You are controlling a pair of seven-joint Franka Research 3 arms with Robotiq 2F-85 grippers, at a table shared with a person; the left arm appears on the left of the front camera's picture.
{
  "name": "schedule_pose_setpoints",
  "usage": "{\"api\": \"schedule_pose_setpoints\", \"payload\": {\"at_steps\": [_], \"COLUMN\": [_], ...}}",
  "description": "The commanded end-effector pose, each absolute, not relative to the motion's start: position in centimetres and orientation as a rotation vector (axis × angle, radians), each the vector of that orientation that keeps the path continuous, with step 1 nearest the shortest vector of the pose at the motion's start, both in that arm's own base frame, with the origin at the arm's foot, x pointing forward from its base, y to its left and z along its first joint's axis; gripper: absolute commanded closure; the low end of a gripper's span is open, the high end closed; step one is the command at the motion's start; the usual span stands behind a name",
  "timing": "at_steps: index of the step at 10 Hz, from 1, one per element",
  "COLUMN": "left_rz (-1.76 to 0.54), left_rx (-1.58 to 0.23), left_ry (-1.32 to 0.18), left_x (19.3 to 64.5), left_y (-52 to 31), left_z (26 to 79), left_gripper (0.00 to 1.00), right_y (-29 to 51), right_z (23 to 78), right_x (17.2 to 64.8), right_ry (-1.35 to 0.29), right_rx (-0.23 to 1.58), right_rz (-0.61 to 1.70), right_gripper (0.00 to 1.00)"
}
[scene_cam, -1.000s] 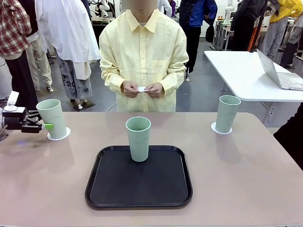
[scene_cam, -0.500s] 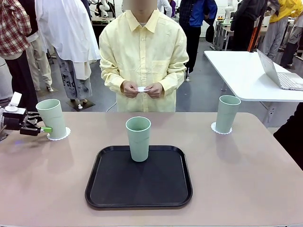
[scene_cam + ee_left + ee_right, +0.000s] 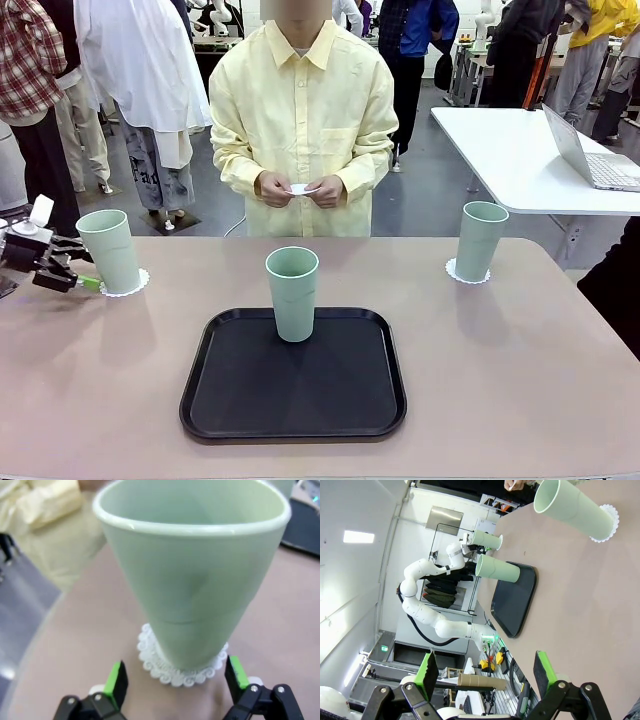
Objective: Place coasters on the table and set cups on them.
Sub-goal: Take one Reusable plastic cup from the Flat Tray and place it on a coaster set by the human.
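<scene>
One pink table (image 3: 520, 380) carries a black tray (image 3: 300, 400), with the middle cup (image 3: 292, 292) standing at the tray's far edge. The left cup (image 3: 110, 250) and right cup (image 3: 480, 240) stand on the left coaster (image 3: 136, 286) and right coaster (image 3: 452, 271). The left gripper (image 3: 176, 677) is spread wide, just short of the left cup's base. The right gripper (image 3: 484, 672) is spread too, holding nothing. The person's hands (image 3: 300, 189) hold a third coaster (image 3: 299, 187).

left gripper (image 3: 176, 676): black linkage fingers, bright green pads (image 3: 116, 680), round silver screw heads | right gripper (image 3: 485, 666): same black frame, green pads | left arm (image 3: 420, 605): glossy white rounded segments, black cable alongside | person: pale yellow collared shirt (image 3: 300, 120), buttoned front, chest pocket, long cuffed sleeves
</scene>
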State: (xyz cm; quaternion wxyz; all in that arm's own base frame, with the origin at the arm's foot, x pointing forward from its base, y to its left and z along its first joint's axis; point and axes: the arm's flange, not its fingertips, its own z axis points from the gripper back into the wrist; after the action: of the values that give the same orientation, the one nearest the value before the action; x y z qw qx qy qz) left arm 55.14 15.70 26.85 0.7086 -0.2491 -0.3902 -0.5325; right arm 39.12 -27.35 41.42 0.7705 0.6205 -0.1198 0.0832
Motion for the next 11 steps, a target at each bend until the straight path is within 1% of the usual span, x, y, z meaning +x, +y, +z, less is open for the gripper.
{"api": "schedule_pose_setpoints", "payload": {"at_steps": [1, 3, 4, 5, 6, 7, 8, 10, 11], "left_rz": [-1.2, -1.202, -1.18, -1.09, -1.04, -1.023, -1.051, -1.041, -1.049], "left_rx": [-0.424, -0.302, -0.296, -0.284, -0.255, -0.142, -0.1, 0.021, 0.033], "left_ry": [-0.791, -0.691, -0.688, -0.692, -0.665, -0.627, -0.627, -0.507, -0.459], "left_x": [53.6, 52.9, 52.4, 51.5, 51.2, 50.3, 49.3, 48.0, 47.4], "left_y": [15.7, 16.3, 16.1, 15.2, 14.7, 13.7, 12.9, 11.0, 10.2], "left_z": [30.0, 32.7, 34.5, 36.8, 38.4, 40.5, 42.9, 46.8, 48.4], "left_gripper": [0.0, 0.0, 0.0, 0.0, 0.0, 0.0, 0.0, 0.0, 0.0], "right_y": [-27.4, -27.4, -27.4, -27.4, -27.4, -27.4, -27.4, -27.4, -27.4], "right_z": [41.4, 41.4, 41.4, 41.4, 41.4, 41.4, 41.4, 41.4, 41.4], "right_x": [39.1, 39.1, 39.1, 39.1, 39.1, 39.1, 39.1, 39.1, 39.1], "right_ry": [-0.258, -0.258, -0.258, -0.258, -0.258, -0.258, -0.258, -0.258, -0.258], "right_rx": [1.346, 1.346, 1.346, 1.346, 1.346, 1.346, 1.346, 1.346, 1.346], "right_rz": [0.176, 0.176, 0.176, 0.176, 0.176, 0.176, 0.176, 0.176, 0.176], "right_gripper": [0.0, 0.0, 0.0, 0.0, 0.0, 0.0, 0.0, 0.0, 0.0]}}
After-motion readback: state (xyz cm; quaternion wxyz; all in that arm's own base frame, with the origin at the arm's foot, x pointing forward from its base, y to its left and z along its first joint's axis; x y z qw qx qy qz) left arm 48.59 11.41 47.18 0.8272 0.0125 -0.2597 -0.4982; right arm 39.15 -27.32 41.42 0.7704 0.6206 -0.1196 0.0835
